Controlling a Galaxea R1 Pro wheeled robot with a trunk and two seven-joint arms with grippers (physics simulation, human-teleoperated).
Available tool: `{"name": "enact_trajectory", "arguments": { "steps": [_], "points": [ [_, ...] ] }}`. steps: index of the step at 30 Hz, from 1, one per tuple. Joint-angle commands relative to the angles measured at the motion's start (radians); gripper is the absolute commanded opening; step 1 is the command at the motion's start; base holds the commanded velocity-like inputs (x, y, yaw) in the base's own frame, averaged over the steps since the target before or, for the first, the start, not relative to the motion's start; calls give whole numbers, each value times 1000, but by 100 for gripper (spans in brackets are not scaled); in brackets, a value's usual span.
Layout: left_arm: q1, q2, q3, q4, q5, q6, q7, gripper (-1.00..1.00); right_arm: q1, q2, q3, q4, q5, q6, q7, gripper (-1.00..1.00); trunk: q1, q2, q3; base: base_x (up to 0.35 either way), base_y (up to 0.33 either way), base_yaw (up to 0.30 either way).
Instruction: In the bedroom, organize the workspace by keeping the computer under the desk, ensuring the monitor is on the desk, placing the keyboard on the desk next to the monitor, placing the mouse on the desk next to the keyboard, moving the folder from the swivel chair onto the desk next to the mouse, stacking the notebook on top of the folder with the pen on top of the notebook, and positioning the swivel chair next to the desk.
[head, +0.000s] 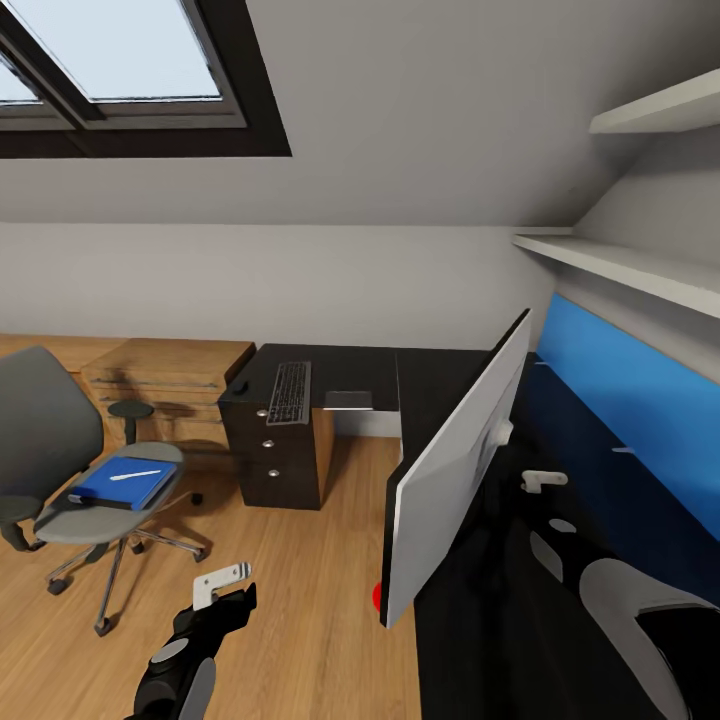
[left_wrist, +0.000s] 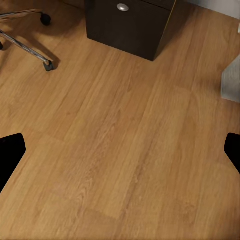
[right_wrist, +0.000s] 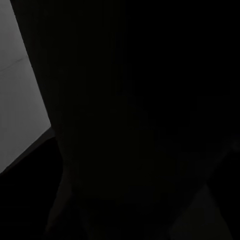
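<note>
The monitor (head: 455, 470) stands on the glossy black desk (head: 470, 640) at the right, turned so its silvery-white back faces right; it is wide and thin, tilted, with a small red light (head: 378, 598) at its near lower corner. No brand or lettering can be read on it. A bright blue back panel (head: 640, 400) runs along the desk's right side under 2 pale wall shelves.

On the desk's far wing the keyboard (head: 289, 392) lies flat, slim and silver-grey with dark keys; the keys are too small to read. The small dark mouse (head: 238, 384) sits just left of it at the desk's edge. Below them is the black drawer unit (head: 272, 445) with 3 round silver knobs.

At the left, the grey swivel chair (head: 50, 450) stands on the wood floor (head: 300, 600), well apart from the desk. On its seat lies the blue folder (head: 120, 485) with the white pen (head: 135, 475) resting on top.

The left gripper (head: 228, 585) hangs low over the floor in the head view; in the left wrist view its fingertips (left_wrist: 10, 150) sit at opposite edges, jaws spread wide and holding nothing. The right gripper (head: 540, 482) is over the desk just behind the monitor; whether its jaws are apart or together cannot be told.
</note>
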Motion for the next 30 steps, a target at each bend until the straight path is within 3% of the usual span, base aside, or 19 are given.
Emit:
{"name": "enact_trajectory", "arguments": {
  "steps": [1, 30],
  "points": [
    [-1, 0, 0, -1, 11, 4, 7, 100, -1, -1, 13, 1, -11, -3, 4, -100, 0, -1, -1, 0, 0, 0],
    [-1, 0, 0, -1, 11, 4, 7, 100, -1, -4, 13, 1, -11, -2, 7, -100, 0, -1, -1, 0, 0, 0]
  ]
}}
